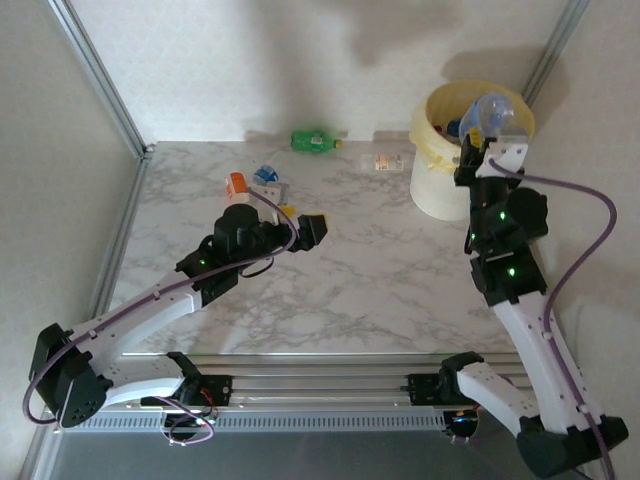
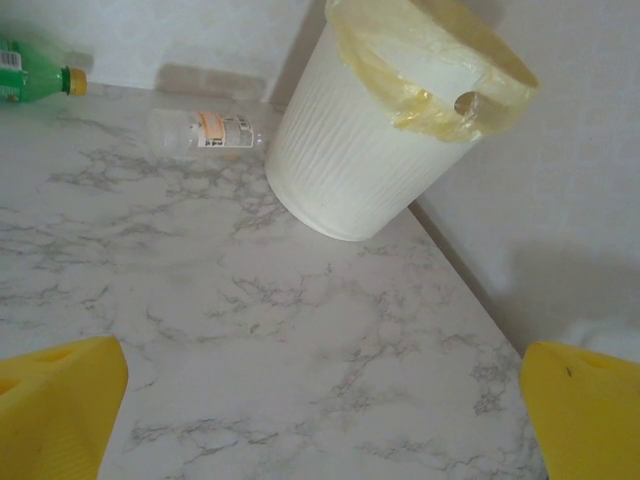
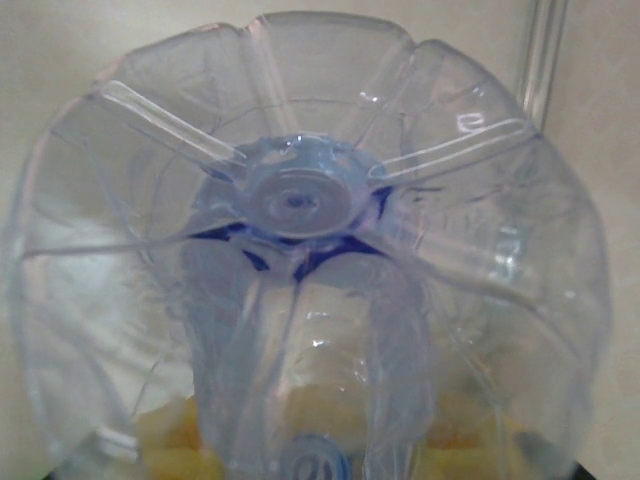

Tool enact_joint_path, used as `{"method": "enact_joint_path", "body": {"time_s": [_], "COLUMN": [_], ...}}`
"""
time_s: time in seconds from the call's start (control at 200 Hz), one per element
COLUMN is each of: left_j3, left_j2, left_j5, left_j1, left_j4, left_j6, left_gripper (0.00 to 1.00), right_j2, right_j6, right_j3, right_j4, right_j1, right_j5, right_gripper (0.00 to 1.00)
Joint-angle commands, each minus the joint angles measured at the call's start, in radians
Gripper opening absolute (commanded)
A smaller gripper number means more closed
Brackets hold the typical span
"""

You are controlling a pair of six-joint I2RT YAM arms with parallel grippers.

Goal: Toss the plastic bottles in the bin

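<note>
While hanging well above the middle of the marble table (image 1: pixel 380 290), holding the left gripper (image 1: pixel 312 228) released, yellow pads (image 2: pixel 55 400) spread wide and grasping nothing, probably readying for another pick. Leaving an orange-labelled bottle (image 1: pixel 237 184) and a blue-labelled bottle (image 1: pixel 266 176) lying just beyond that arm, within easy reach. Farther right, clenching the right gripper (image 1: pixel 478 150) on a clear bottle (image 1: pixel 490 112), its ribbed base facing the wrist camera, and poising it right above the bin (image 1: pixel 435 190), so that letting go should be dropping it inside. Leaving a green bottle (image 1: pixel 317 141) and a pale bottle (image 1: pixel 385 161) resting farthest back, near the wall.
</note>
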Motion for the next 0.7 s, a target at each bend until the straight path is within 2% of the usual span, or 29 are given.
{"method": "enact_joint_path", "body": {"time_s": [0.0,0.095,0.205,0.225,0.28,0.34,0.385,0.465,0.631,0.696], "left_j3": [0.037,0.042,0.038,0.036,0.029,0.019,0.013,0.006,-0.012,-0.013], "left_j2": [0.015,0.024,0.027,0.027,0.027,0.026,0.024,0.025,0.013,0.018], "left_j5": [0.024,0.03,0.034,0.035,0.039,0.041,0.04,0.036,0.031,0.031], "left_j1": [0.014,0.019,0.022,0.023,0.024,0.024,0.026,0.031,0.045,0.051], "left_j4": [0.019,0.019,0.022,0.023,0.031,0.033,0.03,0.016,0.009,0.006], "left_j6": [0.011,0.008,0.002,-0.001,-0.007,-0.01,-0.014,-0.017,-0.03,-0.035], "left_gripper": [1.0,1.0,1.0,1.0,1.0,1.0,1.0,1.0,1.0,1.0], "right_j2": [0.098,0.251,0.477,0.516,0.602,0.669,0.692,0.682,0.503,0.464], "right_j6": [0.073,0.18,0.299,0.315,0.334,0.348,0.341,0.34,0.343,0.333], "right_j3": [0.116,0.292,0.586,0.629,0.723,0.796,0.805,0.77,0.566,0.542], "right_j4": [0.011,-0.186,-0.544,-0.593,-0.705,-0.801,-0.825,-0.83,-0.696,-0.691], "right_j1": [-0.073,-0.146,-0.204,-0.209,-0.225,-0.229,-0.229,-0.23,-0.232,-0.233], "right_j5": [0.01,-0.003,-0.06,-0.07,-0.121,-0.15,-0.163,-0.144,-0.156,-0.147], "right_gripper": [0.17,0.19,0.31,0.36,0.58,0.71,0.78,0.8,0.9,0.92]}}
